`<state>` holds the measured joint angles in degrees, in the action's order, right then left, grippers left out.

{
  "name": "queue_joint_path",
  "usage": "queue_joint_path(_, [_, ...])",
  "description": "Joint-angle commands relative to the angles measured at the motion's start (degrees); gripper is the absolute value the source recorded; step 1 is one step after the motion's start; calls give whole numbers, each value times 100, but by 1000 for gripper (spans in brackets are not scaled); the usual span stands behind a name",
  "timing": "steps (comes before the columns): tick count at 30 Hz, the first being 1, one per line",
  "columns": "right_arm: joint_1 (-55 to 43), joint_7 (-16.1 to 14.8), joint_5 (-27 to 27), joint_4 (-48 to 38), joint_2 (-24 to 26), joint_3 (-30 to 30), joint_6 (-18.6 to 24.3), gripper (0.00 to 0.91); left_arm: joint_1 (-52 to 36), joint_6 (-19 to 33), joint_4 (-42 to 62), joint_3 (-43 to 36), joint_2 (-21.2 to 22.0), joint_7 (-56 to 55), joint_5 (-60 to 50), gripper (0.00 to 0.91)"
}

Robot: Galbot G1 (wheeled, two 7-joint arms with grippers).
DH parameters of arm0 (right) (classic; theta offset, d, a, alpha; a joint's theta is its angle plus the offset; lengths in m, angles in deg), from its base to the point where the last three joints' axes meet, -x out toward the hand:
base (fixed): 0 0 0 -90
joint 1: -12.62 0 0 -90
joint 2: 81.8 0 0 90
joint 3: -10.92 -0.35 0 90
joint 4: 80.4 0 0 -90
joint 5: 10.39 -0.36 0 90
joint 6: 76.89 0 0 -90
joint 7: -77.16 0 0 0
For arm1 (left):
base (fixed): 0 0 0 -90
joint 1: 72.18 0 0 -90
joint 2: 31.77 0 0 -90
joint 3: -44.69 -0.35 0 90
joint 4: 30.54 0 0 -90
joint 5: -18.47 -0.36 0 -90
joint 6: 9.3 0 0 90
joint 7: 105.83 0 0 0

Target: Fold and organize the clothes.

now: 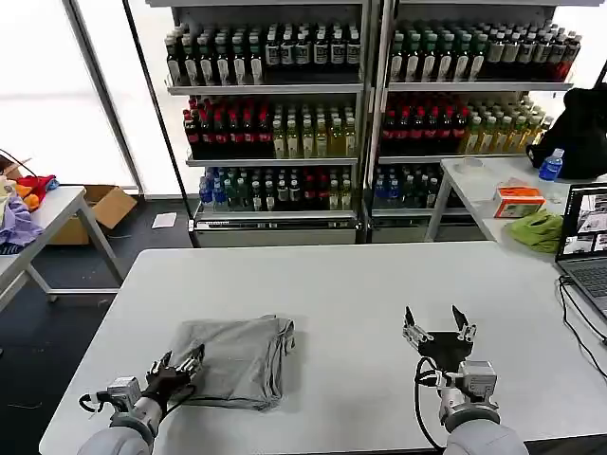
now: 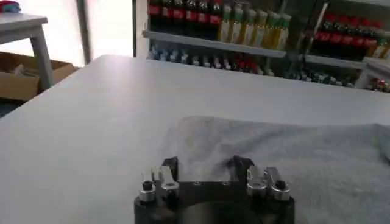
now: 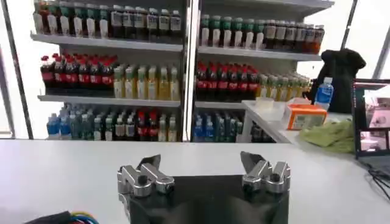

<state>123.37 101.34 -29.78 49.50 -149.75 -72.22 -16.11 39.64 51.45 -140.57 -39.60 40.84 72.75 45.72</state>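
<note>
A grey shirt (image 1: pixel 237 358) lies folded into a compact rectangle on the white table (image 1: pixel 351 284), toward its front left. My left gripper (image 1: pixel 178 365) sits shut at the shirt's near left corner, its fingertips over the cloth edge. In the left wrist view that gripper (image 2: pixel 204 164) is low over the grey shirt (image 2: pixel 286 158), the cloth's edge held between the fingers. My right gripper (image 1: pixel 436 324) stands open above bare table at the front right, well apart from the shirt. The right wrist view has the right gripper (image 3: pixel 201 162) spread wide and empty.
A laptop (image 1: pixel 588 237) with cables sits at the table's right edge. A side table (image 1: pixel 493 180) behind it holds a lime-green cloth (image 1: pixel 537 230), an orange box and a water bottle. Drink shelves (image 1: pixel 285 114) stand behind. Another table with coloured fabrics (image 1: pixel 21 204) is at far left.
</note>
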Motion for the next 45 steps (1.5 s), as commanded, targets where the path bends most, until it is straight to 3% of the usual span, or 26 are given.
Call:
queue_joint_path(1, [-30, -2, -8, -31, 10, 1, 8, 907, -54, -11, 67, -8, 43, 0, 27, 10])
queue_joint_path(10, [-180, -4, -30, -126, 12, 57, 20, 907, 6, 66, 17, 253, -32, 16, 83, 10])
queue_joint_path(14, [-300, -6, -56, -126, 8, 105, -20, 907, 37, 36, -113, 811, -211, 106, 324, 0])
queue_joint_path(26, [-396, -16, -121, -149, -2, 155, -37, 907, 28, 8, 232, 2887, -2050, 346, 593, 0])
queue_joint_path(30, [-411, -13, -120, -165, -27, 158, -37, 907, -9, 5, 283, 3094, -2339, 405, 512, 0])
queue_joint_path(37, [-369, 2, -105, -111, -46, 120, -69, 907, 67, 19, -255, 2570, -2006, 394, 212, 0])
queue_joint_path(42, [-350, 39, -92, -70, -75, 10, -135, 907, 205, -193, -1285, 1712, -1547, 48, 222, 0])
queue_joint_path(45, [-257, 47, -36, -50, -96, -47, -137, 907, 114, -380, -1922, 769, -1301, -298, 201, 0])
